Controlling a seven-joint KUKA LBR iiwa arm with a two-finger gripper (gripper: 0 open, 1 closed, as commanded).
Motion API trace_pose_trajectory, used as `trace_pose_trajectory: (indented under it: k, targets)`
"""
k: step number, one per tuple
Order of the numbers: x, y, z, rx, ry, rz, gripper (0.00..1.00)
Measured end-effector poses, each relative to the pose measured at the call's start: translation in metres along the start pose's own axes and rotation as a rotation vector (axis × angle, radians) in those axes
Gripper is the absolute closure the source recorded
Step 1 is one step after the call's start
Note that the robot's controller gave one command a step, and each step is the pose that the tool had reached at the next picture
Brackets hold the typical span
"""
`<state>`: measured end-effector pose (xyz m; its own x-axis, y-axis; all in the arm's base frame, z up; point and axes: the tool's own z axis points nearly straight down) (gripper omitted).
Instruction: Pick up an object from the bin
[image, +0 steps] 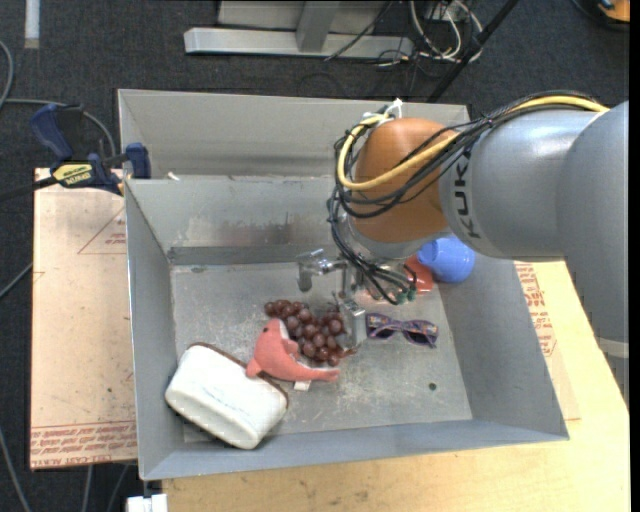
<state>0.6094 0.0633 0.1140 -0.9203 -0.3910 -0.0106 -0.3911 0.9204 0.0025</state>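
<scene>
Above dark-red grape bunch (312, 331), beside purple sunglasses (402, 329): gripper (346, 306)

A grey metal bin (215, 290) with sloping walls is shown, and a bunch of dark purple grapes (312, 332) is laid near the middle of its floor. The bunch is touched at its lower left by a salmon-pink curved soft piece (278, 358), beside which a white rounded oblong pad (225, 402) is set towards the front left corner. A pair of purple-framed sunglasses (402, 329) is placed just right of the grapes, while a blue ball (452, 262) and a small red thing (424, 279) are lodged by the right wall.
</scene>
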Motion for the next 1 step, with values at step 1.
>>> trace_pose_trajectory:
  k: [1]
  targets:
    - [-0.0012, 0.0171, 0.0305, 0.026, -0.022, -0.633, 1.0]
